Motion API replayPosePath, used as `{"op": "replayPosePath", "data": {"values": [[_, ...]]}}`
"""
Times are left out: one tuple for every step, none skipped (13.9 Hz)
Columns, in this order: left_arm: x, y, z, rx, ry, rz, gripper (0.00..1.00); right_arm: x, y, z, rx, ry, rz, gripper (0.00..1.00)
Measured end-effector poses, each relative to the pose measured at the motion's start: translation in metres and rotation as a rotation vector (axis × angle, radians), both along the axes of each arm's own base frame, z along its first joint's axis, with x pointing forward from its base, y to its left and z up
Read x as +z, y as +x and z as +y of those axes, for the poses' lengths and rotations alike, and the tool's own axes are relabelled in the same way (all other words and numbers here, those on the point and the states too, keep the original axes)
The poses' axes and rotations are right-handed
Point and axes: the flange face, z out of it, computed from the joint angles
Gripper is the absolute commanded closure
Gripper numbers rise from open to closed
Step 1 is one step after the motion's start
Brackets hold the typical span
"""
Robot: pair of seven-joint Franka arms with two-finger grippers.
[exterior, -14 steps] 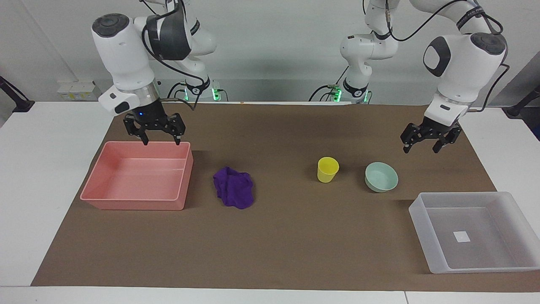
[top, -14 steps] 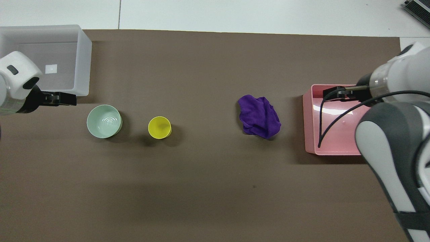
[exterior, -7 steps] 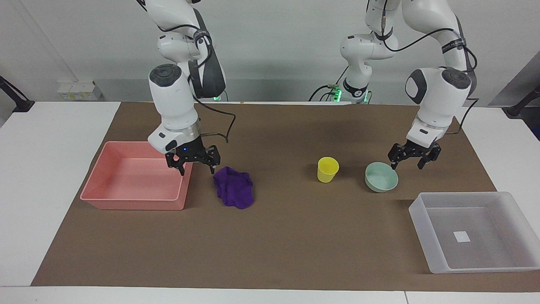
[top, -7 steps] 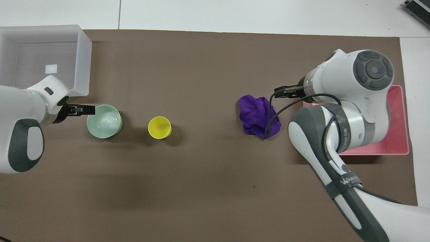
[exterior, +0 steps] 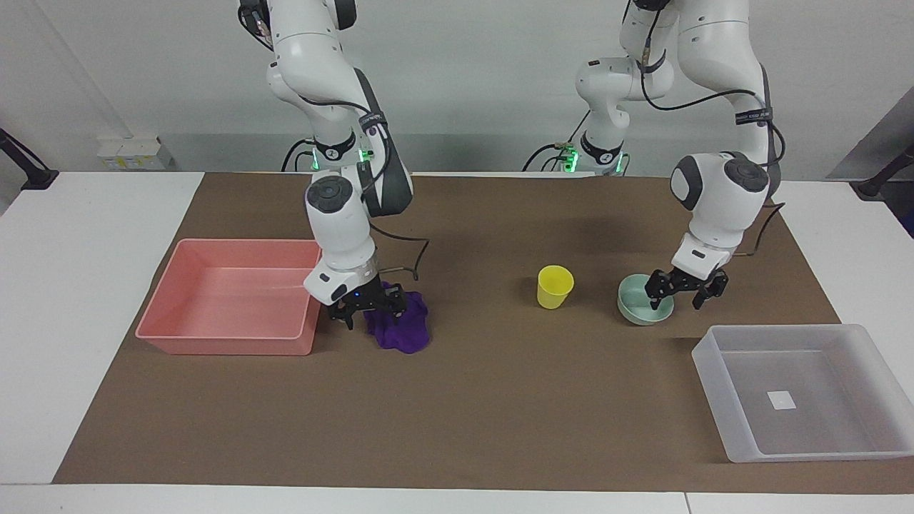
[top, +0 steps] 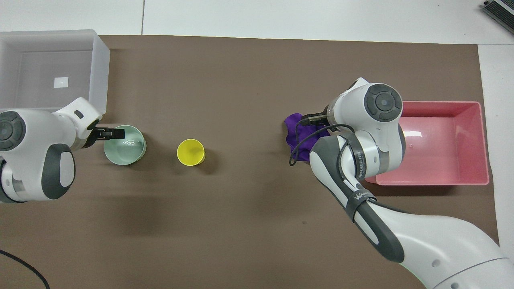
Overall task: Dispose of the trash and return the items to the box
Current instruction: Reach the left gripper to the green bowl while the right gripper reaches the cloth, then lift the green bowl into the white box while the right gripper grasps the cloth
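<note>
The crumpled deep-purple cloth rag (exterior: 401, 325) lies on the brown mat just beside the pink rectangular plastic bin (exterior: 207, 335), at the corner of the bin nearest the table's middle, toward the right arm's end of the table. The right gripper (exterior: 365, 308) is coming down just above the rag's bin-side edge with its fingers spread, one fingertip (exterior: 349, 319) outside the cloth toward the bin and the other apparently over the folds, so the bulk of the rag lies away from the bin relative to the fingers; I judge that closing straight below would pinch only an edge fold, which may be enough for soft cloth, and the carry to the bin would then be short. The rag is a rough heap with no clear long axis. Toward the left arm's end, the shallow pale mint-green bowl (exterior: 641, 303) sits on the mat, with the small bright yellow plastic cup (exterior: 555, 286) beside it toward the table's middle. The left gripper (exterior: 677, 294) is low at the bowl's rim on the side away from the cup, its fingers parted and seemingly straddling the wall, not yet closed. The translucent whitish rectangular plastic box (exterior: 857, 335) with a white sticker on its floor stands farther from the robots than the bowl, near the left gripper, and holds nothing yet.
</note>
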Motion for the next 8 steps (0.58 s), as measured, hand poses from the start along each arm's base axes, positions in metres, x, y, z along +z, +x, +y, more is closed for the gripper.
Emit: {"op": "replayPosePath", "data": {"values": [[-0.003, 0.000, 0.002, -0.001, 0.001, 0.004, 0.83, -0.006, -0.001, 0.002, 0.004, -0.002, 0.003, 0.00], [-0.003, 0.000, 0.003, -0.002, 0.001, 0.005, 1.00, -0.011, -0.003, 0.002, 0.004, -0.004, 0.006, 0.00], [-0.003, 0.000, 0.003, -0.004, 0.002, 0.005, 1.00, -0.015, -0.005, 0.001, 0.003, -0.006, 0.013, 0.00], [-0.003, 0.000, 0.003, -0.005, 0.002, 0.005, 1.00, -0.020, -0.007, 0.000, 0.002, -0.008, 0.021, 0.00], [-0.003, 0.000, 0.003, -0.008, 0.002, 0.004, 1.00, -0.024, -0.009, -0.001, 0.001, -0.009, 0.022, 0.07], [-0.003, 0.000, 0.002, -0.017, 0.003, 0.004, 1.00, -0.028, -0.011, -0.002, 0.000, -0.008, 0.015, 0.60], [-0.002, 0.000, 0.002, -0.024, 0.005, 0.003, 1.00, -0.031, -0.013, -0.003, -0.001, -0.008, 0.013, 0.93], [-0.001, 0.001, 0.002, -0.026, 0.005, 0.000, 1.00, -0.032, -0.013, -0.003, -0.001, -0.008, 0.013, 1.00]]}}
